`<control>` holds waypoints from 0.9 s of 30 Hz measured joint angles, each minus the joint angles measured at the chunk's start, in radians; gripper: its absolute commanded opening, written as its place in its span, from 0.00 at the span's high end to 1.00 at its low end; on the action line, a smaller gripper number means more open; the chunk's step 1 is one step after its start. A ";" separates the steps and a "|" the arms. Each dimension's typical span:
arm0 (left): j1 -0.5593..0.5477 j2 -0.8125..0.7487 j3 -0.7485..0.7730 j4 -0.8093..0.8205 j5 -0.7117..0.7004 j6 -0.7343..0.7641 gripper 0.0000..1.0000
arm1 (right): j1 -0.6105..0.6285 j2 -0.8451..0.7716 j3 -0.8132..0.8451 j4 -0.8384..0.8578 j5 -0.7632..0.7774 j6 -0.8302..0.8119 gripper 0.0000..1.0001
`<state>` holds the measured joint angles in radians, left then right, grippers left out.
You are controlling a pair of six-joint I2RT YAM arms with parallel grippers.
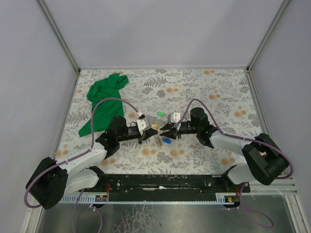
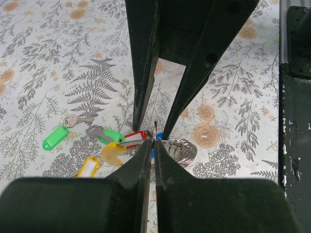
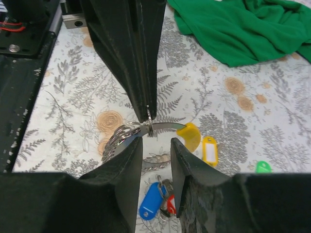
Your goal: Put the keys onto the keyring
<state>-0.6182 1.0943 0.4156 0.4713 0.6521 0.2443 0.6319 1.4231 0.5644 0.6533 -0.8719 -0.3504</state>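
Keys (image 2: 109, 135) with green, yellow, red and blue tags lie bunched below the keyring (image 2: 181, 149), a coil of silver wire held up above the flowered table (image 1: 204, 92) between the two arms. Whether any of them is already threaded cannot be told. One green-tagged key (image 1: 160, 114) lies alone on the far side of the bunch, plainly off the ring. My judgement is that most of the work is left.

The left claw (image 2: 151, 145) is pressed shut, pinching a thin wire loop (image 3: 149, 127) from which a yellow-headed key (image 3: 190, 136) sticks out to the left. That loop belongs to the keyring. The right claw (image 3: 156, 145) stands narrowly parted, its fingers either side of the loop. One finger is close against the coil, and it grips nothing that I can see.
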 measured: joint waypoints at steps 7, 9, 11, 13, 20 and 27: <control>-0.079 0.001 0.073 -0.169 -0.117 0.048 1.00 | 0.000 -0.073 0.010 -0.127 0.077 -0.095 0.62; -0.103 0.008 0.102 -0.214 -0.156 0.062 1.00 | 0.000 -0.090 0.014 -0.162 0.084 -0.116 0.62; -0.121 0.016 0.126 -0.249 -0.190 0.072 1.00 | 0.000 -0.100 0.021 -0.186 0.084 -0.128 0.63; -0.137 0.027 0.146 -0.282 -0.223 0.081 1.00 | 0.000 -0.102 0.026 -0.198 0.081 -0.132 0.64; -0.179 0.047 0.191 -0.370 -0.299 0.103 1.00 | 0.000 -0.103 0.027 -0.228 0.066 -0.132 0.66; -0.190 0.052 0.196 -0.405 -0.322 0.112 1.00 | 0.000 -0.108 0.027 -0.245 0.057 -0.132 0.69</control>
<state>-0.8082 1.1461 0.6117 0.0666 0.3298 0.3565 0.6319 1.3151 0.5919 0.4088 -0.8150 -0.4828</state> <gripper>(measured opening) 0.009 0.318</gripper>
